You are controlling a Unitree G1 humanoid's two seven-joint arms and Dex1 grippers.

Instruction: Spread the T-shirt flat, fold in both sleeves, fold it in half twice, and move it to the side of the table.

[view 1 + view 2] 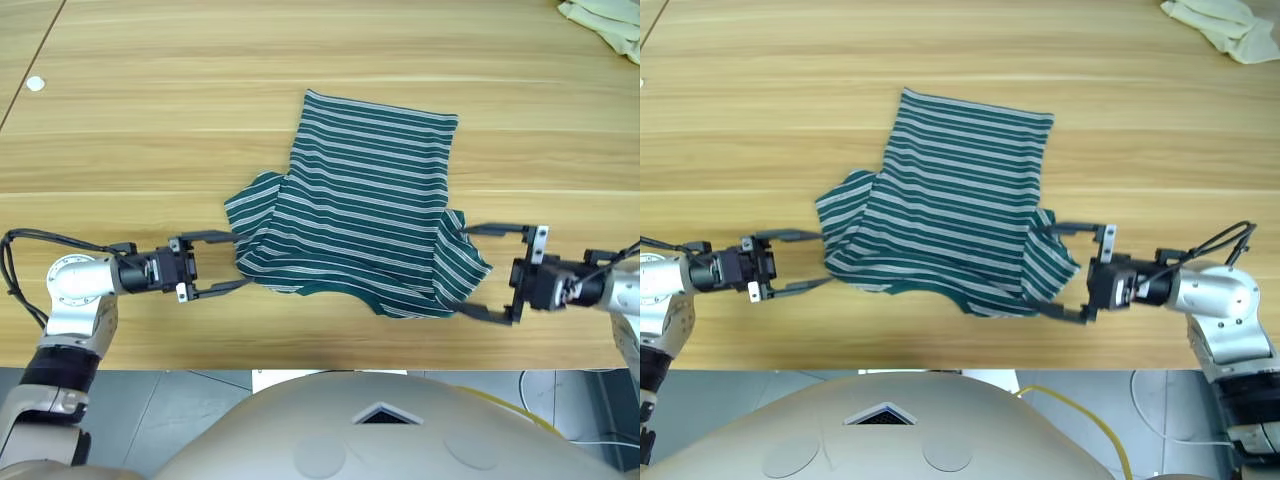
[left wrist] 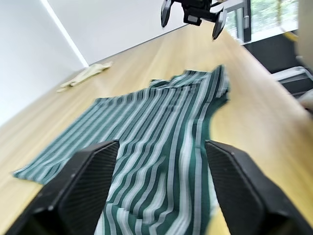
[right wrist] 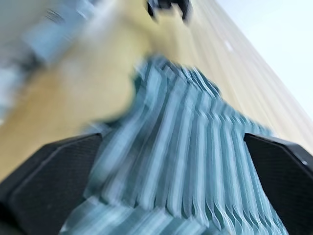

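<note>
Left jaws are seen spread wide at the lower left of the frame, tips set either side of the T-shirt's [image 1: 365, 215] bunched left sleeve, nothing pinched as far as can be told. Right jaws are held spread too, lower right, straddling the rumpled right sleeve.

So the shirt is bracketed: it's found to the right of the left jaws and to the left of the right ones, each about equally close to its own sleeve. Its long axis is run top to bottom of the frame, tilted a bit, flat hem toward the top, crumpled end toward the bottom. Spreading looks not yet finished, tbh.

Counted on the wooden surface [image 1: 150, 120]: one striped T-shirt, one pale cloth [image 1: 605, 25] upper right, one small white dot [image 1: 35, 84] upper left.
</note>
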